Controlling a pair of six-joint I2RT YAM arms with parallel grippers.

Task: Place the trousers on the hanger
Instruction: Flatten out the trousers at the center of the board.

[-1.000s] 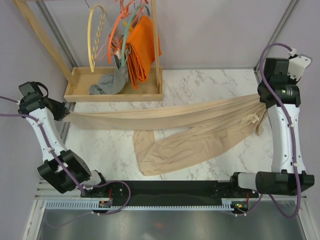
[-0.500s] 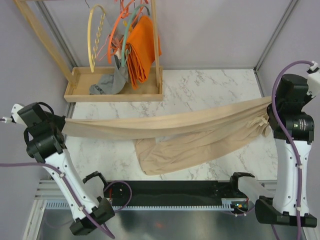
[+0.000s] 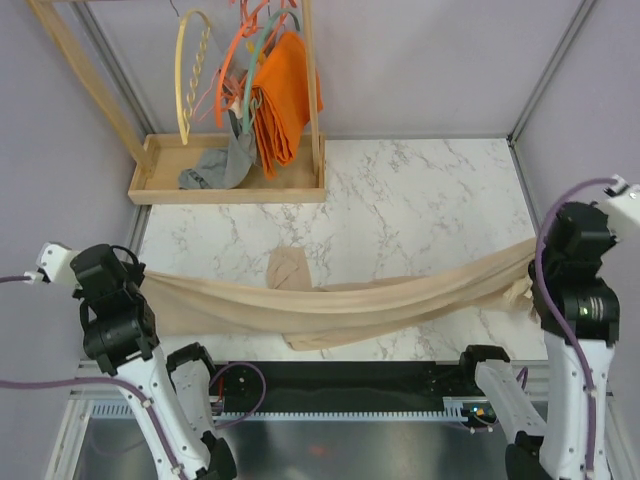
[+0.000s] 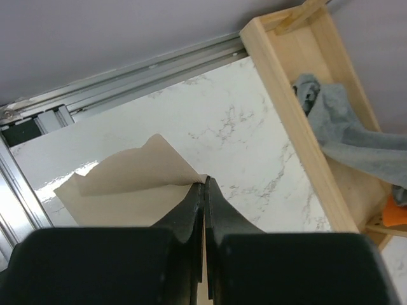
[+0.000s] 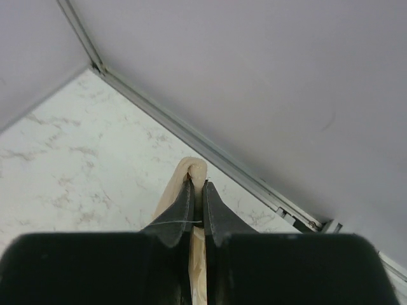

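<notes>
The beige trousers [image 3: 340, 300] hang stretched in a sagging band between my two arms, above the near part of the marble table. My left gripper [image 4: 204, 182] is shut on a leg end [image 4: 127, 178] at the left. At the right, the right gripper [image 5: 196, 185] is shut on the bunched waist [image 5: 194, 168]; the drawstring end dangles near it [image 3: 518, 292]. One leg end still touches the table [image 3: 288, 268]. The pale yellow hanger [image 3: 192, 75] with its twisted bar hangs on the wooden rack at the back left, far from both grippers.
Orange hangers [image 3: 228, 70], a teal hanger [image 3: 262, 45] and an orange cloth [image 3: 285, 95] hang on the same rack. A grey garment [image 3: 215, 165] lies in the wooden tray [image 3: 230, 190] at its base. Grey walls stand close on both sides.
Both arms have pulled back toward the near edge and the left has risen, carrying the trousers with them. The garment still sags between them, with one leg end on the marble.
</notes>
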